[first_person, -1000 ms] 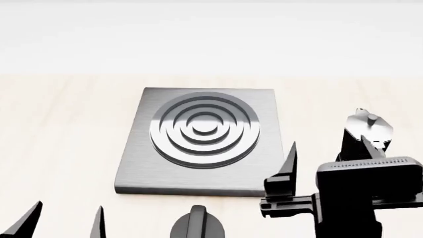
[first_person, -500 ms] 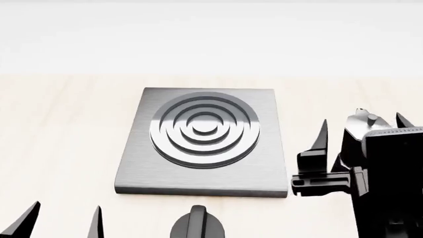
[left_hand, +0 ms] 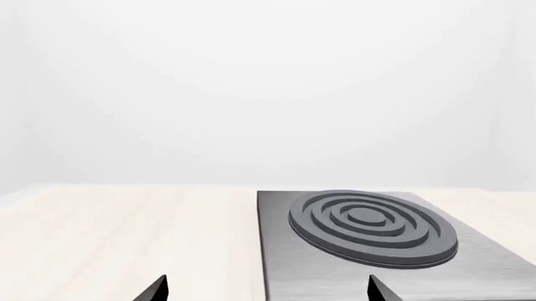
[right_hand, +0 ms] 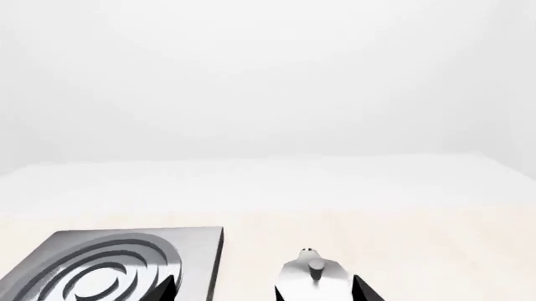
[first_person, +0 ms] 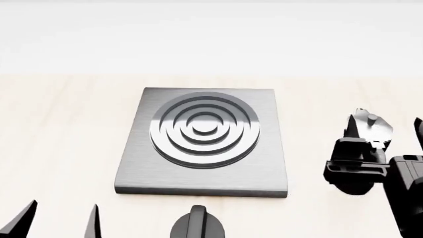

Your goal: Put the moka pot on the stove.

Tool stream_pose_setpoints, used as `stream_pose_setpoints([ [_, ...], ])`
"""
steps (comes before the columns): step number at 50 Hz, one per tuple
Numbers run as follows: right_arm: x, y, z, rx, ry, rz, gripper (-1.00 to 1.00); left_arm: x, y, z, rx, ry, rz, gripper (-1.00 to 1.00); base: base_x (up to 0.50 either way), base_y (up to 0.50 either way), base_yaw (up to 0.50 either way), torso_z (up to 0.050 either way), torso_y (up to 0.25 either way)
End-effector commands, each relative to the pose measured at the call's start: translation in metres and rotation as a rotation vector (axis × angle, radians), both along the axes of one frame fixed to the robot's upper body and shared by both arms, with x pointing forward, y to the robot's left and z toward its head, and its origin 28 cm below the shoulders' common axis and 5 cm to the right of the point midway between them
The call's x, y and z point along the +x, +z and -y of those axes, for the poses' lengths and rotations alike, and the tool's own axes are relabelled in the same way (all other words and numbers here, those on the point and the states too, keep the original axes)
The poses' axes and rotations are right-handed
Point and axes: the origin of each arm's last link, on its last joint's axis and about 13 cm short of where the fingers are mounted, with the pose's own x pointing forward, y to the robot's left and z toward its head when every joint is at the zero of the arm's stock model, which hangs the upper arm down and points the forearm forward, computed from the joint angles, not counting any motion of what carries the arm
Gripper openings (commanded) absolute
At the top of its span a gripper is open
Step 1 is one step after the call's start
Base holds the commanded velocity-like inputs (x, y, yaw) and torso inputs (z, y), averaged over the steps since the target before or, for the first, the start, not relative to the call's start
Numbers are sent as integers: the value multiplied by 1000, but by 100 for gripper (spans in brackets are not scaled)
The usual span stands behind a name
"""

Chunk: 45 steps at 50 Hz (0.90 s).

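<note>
My right gripper (right_hand: 261, 287), fingers spread, is in front of the moka pot (first_person: 367, 127), which stands right of the stove (first_person: 203, 141)

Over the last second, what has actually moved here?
The right gripper swung rightward, away from the stove's front corner, and is now in front of the moka pot, nothing grasped yet. Stove, pot, the black knob and left gripper stayed put.

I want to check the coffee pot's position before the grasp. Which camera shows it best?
The head view: the moka pot stands right of the stove, lid and bottom of the base visible, middle largely hidden behind the right gripper. The right wrist view shows only its lid at the frame edge. The left wrist view misses it.
</note>
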Motion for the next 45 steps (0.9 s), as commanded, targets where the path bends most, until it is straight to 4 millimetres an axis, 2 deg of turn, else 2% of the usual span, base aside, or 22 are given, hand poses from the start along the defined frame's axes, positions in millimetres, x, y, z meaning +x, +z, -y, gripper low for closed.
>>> stream_pose_setpoints([
  [1, 0, -10, 17, 116, 6, -35, 100, -1, 1, -1, -1, 2, 0, 100, 0, 0, 0, 0, 0],
  [18, 11, -32, 23, 122, -4, -123, 100, -1, 2, -2, -2, 3, 4, 100, 0, 0, 0, 0, 0],
  [23, 16, -46, 23, 141, -7, -153, 100, -3, 2, -2, 0, 5, 4, 100, 0, 0, 0, 0, 0],
  [31, 21, -57, 24, 142, -9, -183, 100, -3, 3, -3, -2, 7, 5, 100, 0, 0, 0, 0, 0],
  [45, 31, -63, 28, 146, -8, -194, 100, -6, 5, -3, 0, 7, 9, 100, 0, 0, 0, 0, 0],
])
